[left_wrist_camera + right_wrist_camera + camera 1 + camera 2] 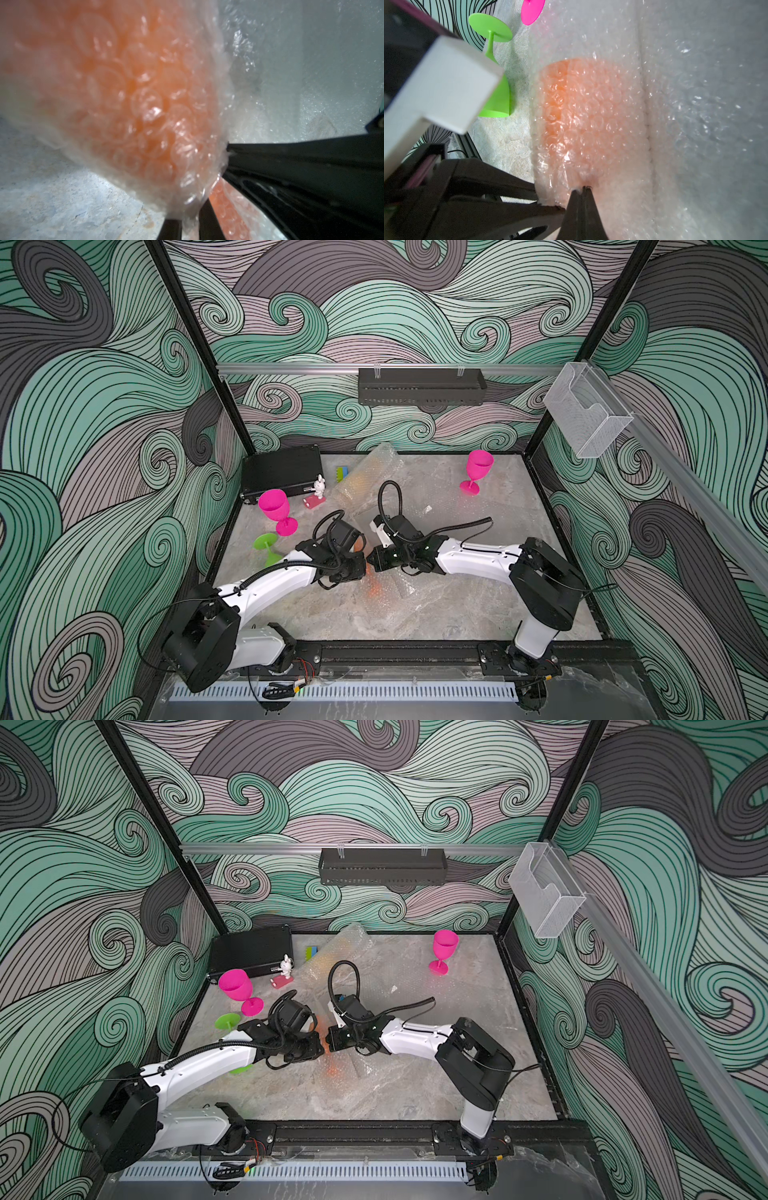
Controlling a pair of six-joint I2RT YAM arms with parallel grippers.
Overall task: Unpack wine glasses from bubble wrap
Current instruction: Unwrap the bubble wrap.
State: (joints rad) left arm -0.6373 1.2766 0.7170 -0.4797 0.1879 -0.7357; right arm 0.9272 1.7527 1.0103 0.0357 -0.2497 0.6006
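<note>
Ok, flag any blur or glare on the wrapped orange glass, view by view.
Left wrist view: orange glass fills the frame, soft and out of focus, white glints on its bubble wrap. Right wrist view: sharper, bubbles distinct; the near white arm link is blurred. In both top views: even light, little glare, glass only a faint orange patch.

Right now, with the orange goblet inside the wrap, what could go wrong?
The right fingers pinch only the bubble wrap, not the orange goblet; pulling might let it slide out and drop onto the table. The lime green goblet lies on its side close to the left arm, which could knock it rolling.
</note>
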